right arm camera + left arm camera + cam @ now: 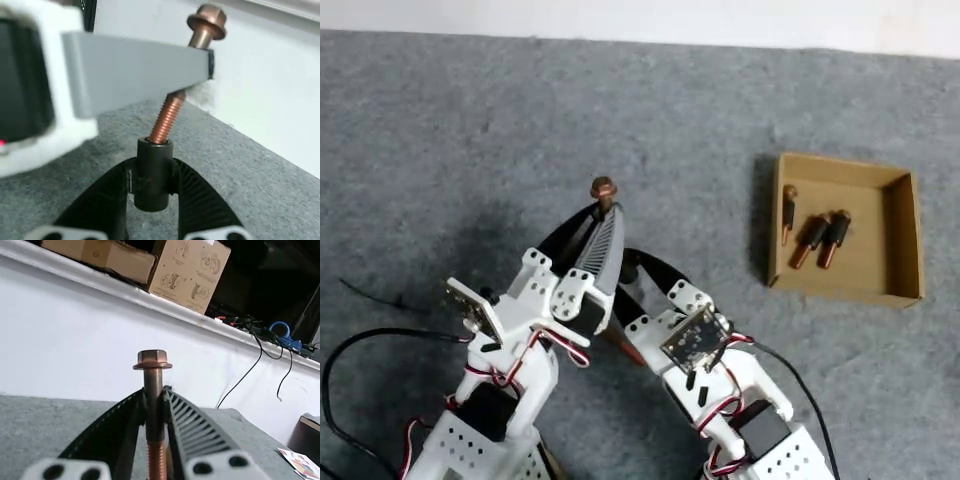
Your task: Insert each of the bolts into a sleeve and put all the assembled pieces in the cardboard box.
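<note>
Left jaws are shut on the bolt (153, 390) at its middle. Right jaws pinch the sleeve (152, 175), bolt tip at its top. Both look hard and slippery, so grip the middles firmly.

Three assembled pieces (810, 240) in cardboard box (908, 240), well right of bolt (603, 188) over sleeve (152, 172).
</note>
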Controlling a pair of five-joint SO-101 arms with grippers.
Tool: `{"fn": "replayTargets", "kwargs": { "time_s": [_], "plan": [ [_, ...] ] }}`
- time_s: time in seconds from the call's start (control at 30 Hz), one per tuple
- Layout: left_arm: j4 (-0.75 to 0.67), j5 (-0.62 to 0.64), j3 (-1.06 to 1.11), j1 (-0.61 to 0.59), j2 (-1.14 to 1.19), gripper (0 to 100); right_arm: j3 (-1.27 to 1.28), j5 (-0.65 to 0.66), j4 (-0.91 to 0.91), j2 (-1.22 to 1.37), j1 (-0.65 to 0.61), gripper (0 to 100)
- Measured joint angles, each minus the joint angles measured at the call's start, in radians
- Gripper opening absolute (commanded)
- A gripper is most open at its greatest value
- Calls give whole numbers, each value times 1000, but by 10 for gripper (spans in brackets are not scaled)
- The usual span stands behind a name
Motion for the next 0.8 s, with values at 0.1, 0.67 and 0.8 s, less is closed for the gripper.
{"fn": "replayTargets", "kwargs": {
  "time_s": [0.1, 0.67, 0.8],
  "plan": [
    [26, 0, -2, 3, -5, 5, 0, 2, 2, 0, 12, 5],
    [135, 2, -2, 6, -17, 5, 2, 2, 0, 0, 75, 5],
    [180, 3, -2, 21, -20, 5, 2, 2, 0, 0, 75, 5]
  ]
}}
